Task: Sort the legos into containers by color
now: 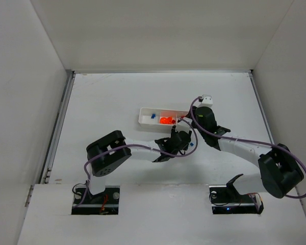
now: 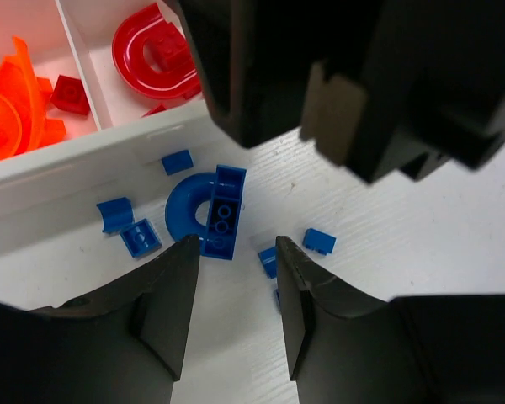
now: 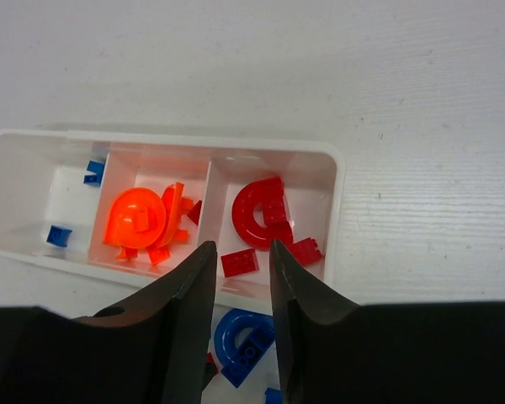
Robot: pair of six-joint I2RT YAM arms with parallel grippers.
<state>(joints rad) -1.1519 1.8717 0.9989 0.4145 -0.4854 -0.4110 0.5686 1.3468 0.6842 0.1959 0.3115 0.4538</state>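
Blue scattered on the white worktop [image 2: 421, 252], just outside the near wall of the small white oblong plastic tray of three square compartments [image 3: 340, 202]: a blue plastic arch piece [image 2: 177, 210] with a blue studded brick [image 2: 225, 210] lying across it, several tiny blue plastic bits [image 2: 140, 237] close around. Inside the tray, two small blue pieces [image 3: 59, 235] at one end, bright orange curved pieces [image 3: 143, 220] in the middle with what looks like one small red tile [image 3: 194, 210] among them, a red plastic arch [image 3: 257, 215] and red bits at the other end, nearest the loose blue. Left fingers [image 2: 172, 295] part open, low over arch and brick, pinching nothing. Right fingers [image 3: 189, 295] parted by a narrow gap above the tray's near wall, likewise empty. Step in hand, probably: gathering the loose blue. Next move, on that reading: lower, close on brick or arch, carry past red and orange to the far blue compartment, minding the right fingers crowded close by.
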